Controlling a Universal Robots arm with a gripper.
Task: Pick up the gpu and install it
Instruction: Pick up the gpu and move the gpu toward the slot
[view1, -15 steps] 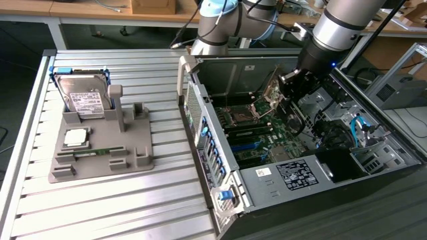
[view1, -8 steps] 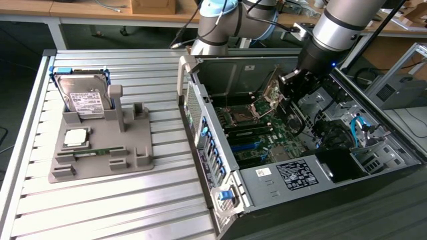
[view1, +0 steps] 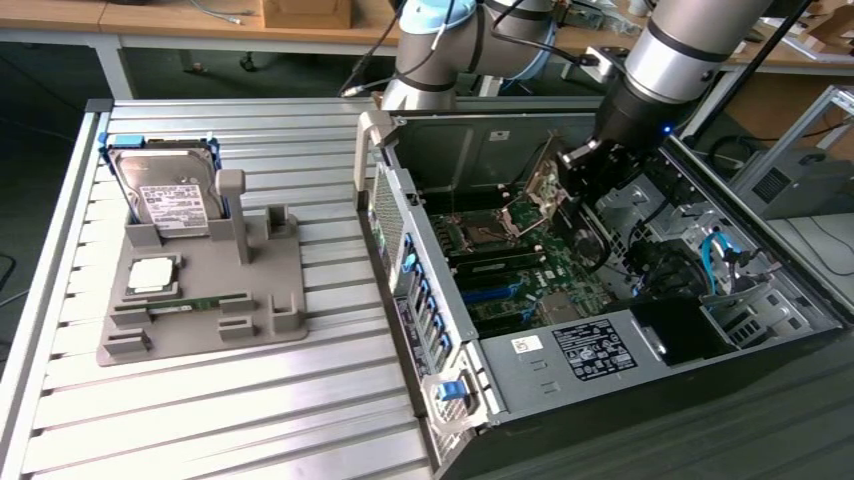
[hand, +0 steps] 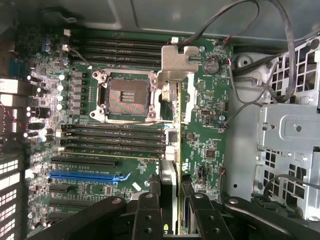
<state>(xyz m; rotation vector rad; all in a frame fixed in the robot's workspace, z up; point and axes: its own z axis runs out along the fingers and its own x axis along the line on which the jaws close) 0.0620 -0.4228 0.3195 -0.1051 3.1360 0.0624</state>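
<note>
The gpu (view1: 541, 188) is a thin greenish-brown card that hangs on edge inside the open computer case (view1: 400, 230), just above the motherboard. My gripper (view1: 583, 158) is shut on it from above. In the wrist view the gpu (hand: 169, 172) shows edge-on between the two black fingers (hand: 149, 212), with its silver bracket (hand: 177, 60) at the far end. My gripper (hand: 171, 212) holds the card over the motherboard (hand: 205, 135), beside the empty processor socket (hand: 125, 95) and the ends of the long black slots. A blue slot (hand: 85, 176) lies off to one side of the card.
On the slatted table at the exterior view's left stands a grey holder tray (view1: 274, 300) with a silver hard drive (view1: 174, 195), a processor chip (view1: 151, 275) and a narrow memory stick (view1: 194, 303). Cables (hand: 270, 60) and a metal drive cage (hand: 290, 130) crowd the case's other side.
</note>
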